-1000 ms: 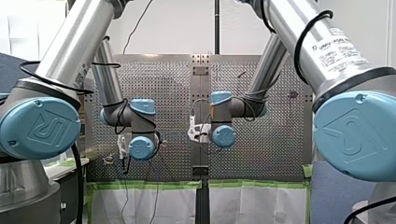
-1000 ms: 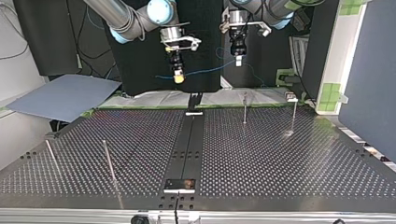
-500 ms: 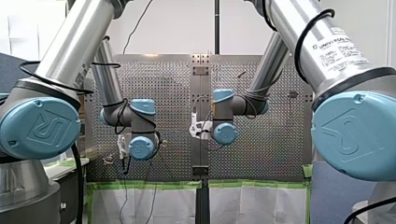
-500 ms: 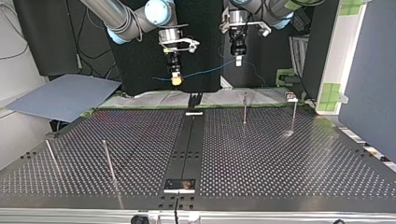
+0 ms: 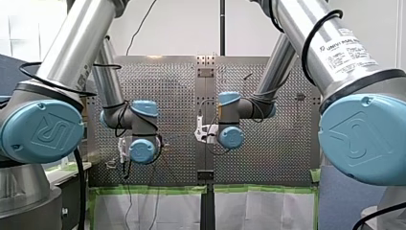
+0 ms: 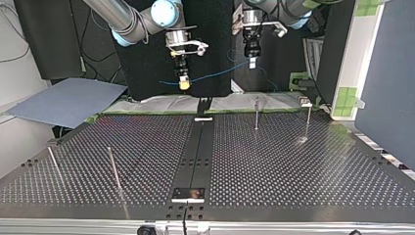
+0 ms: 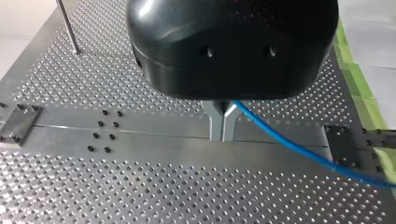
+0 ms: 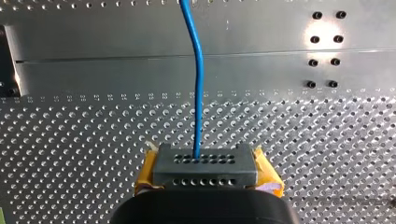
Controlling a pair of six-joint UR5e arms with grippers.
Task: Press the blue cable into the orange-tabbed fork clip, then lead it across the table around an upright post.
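The blue cable (image 6: pixel 215 74) hangs in the air between my two grippers, above the table's far edge in the top view. My right gripper (image 6: pixel 183 84), with yellow pads (image 8: pixel 268 175), is shut on the blue cable (image 8: pixel 198 70), which runs straight ahead from its fingers over the table. My left gripper (image 6: pixel 252 62) is black, and its metal fingers (image 7: pixel 216 126) are shut on the blue cable (image 7: pixel 289 144), which trails off to one side. Both grippers hover well above the perforated table (image 6: pixel 274 161). No orange-tabbed clip can be made out.
Two upright posts (image 6: pixel 256 113) (image 6: pixel 308 120) stand at the far right of the top view, and two leaning rods (image 6: pixel 114 169) (image 6: pixel 54 164) at its near left. A dark centre rail (image 6: pixel 198 147) carries a small plate (image 6: pixel 188 194) near the front edge.
In the top view my right gripper has drifted a little to the left and down with the cable. My left gripper has barely shifted. Both stay shut.
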